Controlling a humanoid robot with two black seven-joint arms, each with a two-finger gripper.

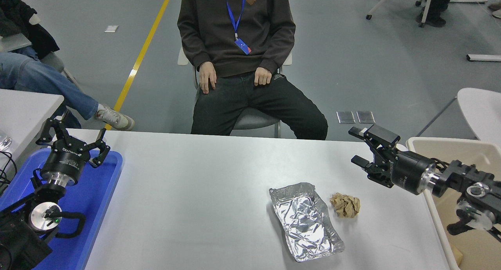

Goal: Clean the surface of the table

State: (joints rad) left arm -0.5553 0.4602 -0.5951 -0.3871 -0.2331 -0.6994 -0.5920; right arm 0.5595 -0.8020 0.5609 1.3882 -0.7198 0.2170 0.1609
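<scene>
Table surface [195, 199]: wide white-grey tabletop filling the lower middle of the head view, its far edge running just in front of the seated person's knees. It carries two loose items, both right of centre.

Foil tray [305, 221]: crumpled silver foil, roughly rectangular, lying flat and askew, long axis running from far-left to near-right.

Paper ball [345, 205]: crumpled brown paper, just beside the foil tray's far right side, a narrow gap of bare table between them.

Right gripper [358, 146]: black, at the end of the right arm, which enters from the right edge and lies nearly level, pointing left. It hangs above the table's far right part, beyond and to the right of the paper ball, touching nothing. Jaws spread apart, nothing between them.

Left gripper [72, 141]: black, on the left arm at the lower left, pointing away from the camera over the far end of the blue tray. Jaws spread wide, holding nothing.

Blue tray [103, 195]: blue plastic, at the table's left end, beneath the left arm.

Beige bin [450, 146]: pale container off the table's right edge, partly behind the right arm.

Person [238, 47]: seated on a chair at the far side, dark top and trousers, blue lanyard, a hand resting on each thigh, well clear of the table.
</scene>
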